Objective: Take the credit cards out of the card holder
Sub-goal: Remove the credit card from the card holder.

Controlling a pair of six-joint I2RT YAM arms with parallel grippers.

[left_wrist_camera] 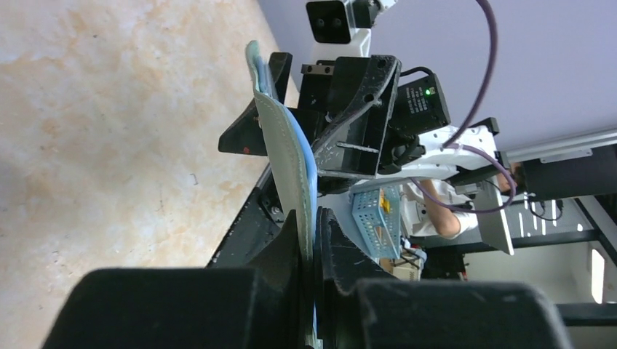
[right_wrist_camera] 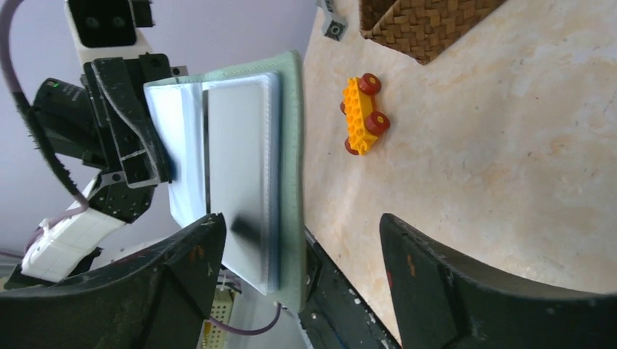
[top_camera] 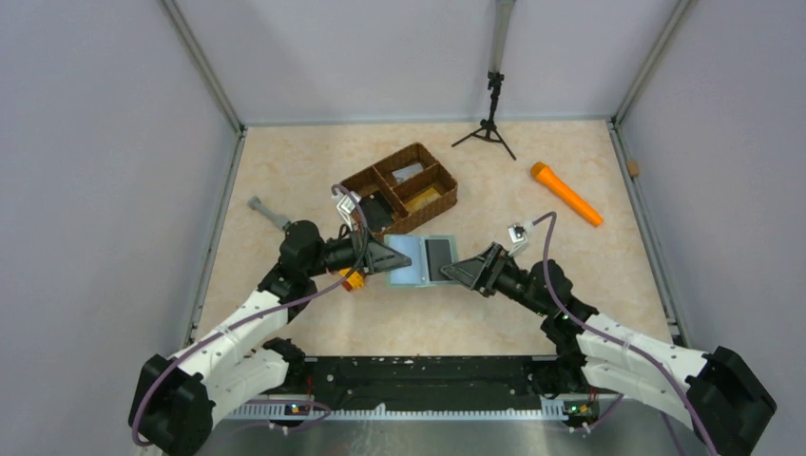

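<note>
Showing the card holder (top_camera: 411, 262) spread open near mid-table, just in front of the basket (top_camera: 442, 180), with its pale blue-clear pockets facing up. One credit card (right_wrist_camera: 236, 163) is visible, lying inside a clear pocket; it reads silvery grey from the right wrist and dark from above. Whether more cards sit behind it cannot be told.

The left gripper (left_wrist_camera: 311, 222) is clamped on the holder's left edge, fingers pressed against both faces of the cover. The right gripper (right_wrist_camera: 302, 225) stands with its jaws spread wide, the holder's opposite edge lying between them, gripping nothing.

The brown woven basket has three compartments. One holds a black block (top_camera: 375, 211), one a pale grey flat piece (top_camera: 409, 173), and one a yellowish piece (top_camera: 425, 197).

Loose on the table are one yellow toy brick with red wheels (right_wrist_camera: 361, 115), just beside the left gripper, one orange cylinder (top_camera: 566, 194) far right, one grey tool (top_camera: 267, 212) far left, and one small black tripod (top_camera: 489, 128) at the back.
</note>
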